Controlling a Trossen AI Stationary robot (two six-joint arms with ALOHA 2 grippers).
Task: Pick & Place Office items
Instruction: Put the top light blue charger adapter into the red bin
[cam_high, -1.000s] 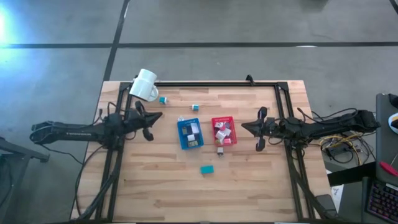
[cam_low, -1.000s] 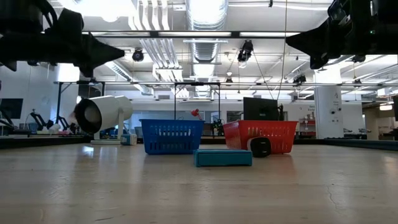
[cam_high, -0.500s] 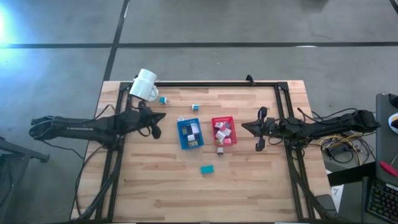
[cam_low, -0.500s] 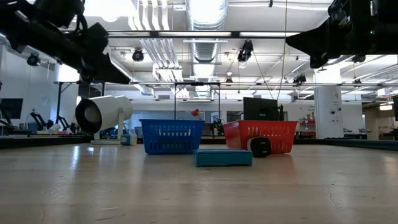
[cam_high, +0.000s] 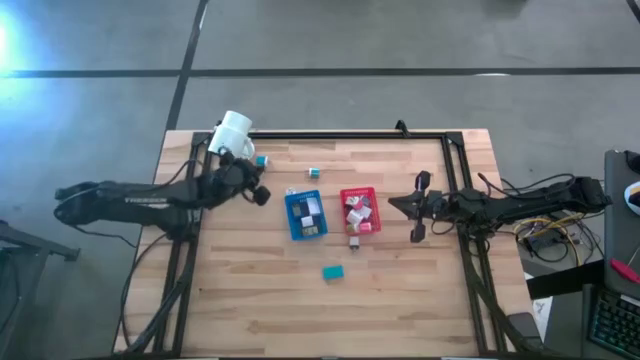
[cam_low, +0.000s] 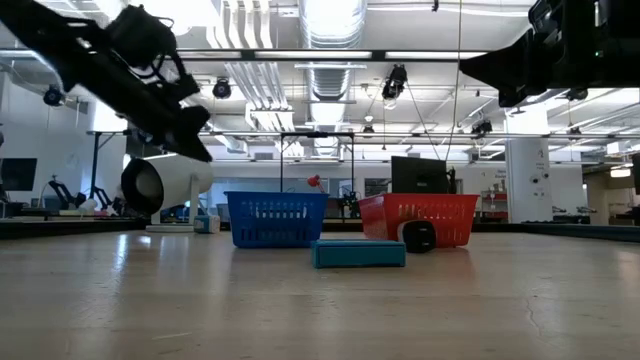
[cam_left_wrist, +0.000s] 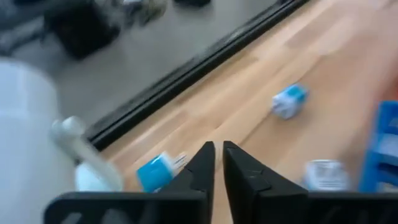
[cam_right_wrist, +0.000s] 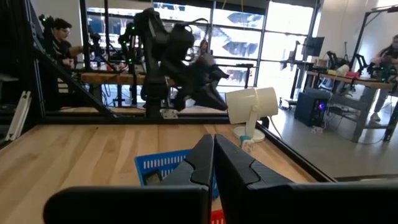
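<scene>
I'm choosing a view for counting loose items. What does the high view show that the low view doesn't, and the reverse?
Only the high view shows the contents of the blue rectangular tray and red rectangular tray, plus two small teal-and-white blocks near the table's far edge. Only the low view shows the trays' slatted side walls and the room's ceiling lights. Both show the large white lamp-like cylinder on a stand, the teal flat block lying in front of the trays, the left gripper beside the cylinder and the right gripper.

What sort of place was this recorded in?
Probably a robotics lab or workshop: exposed silver ceiling ducts, other workbenches with monitors behind, people seated at desks, and a wooden tabletop framed by black rails.
</scene>
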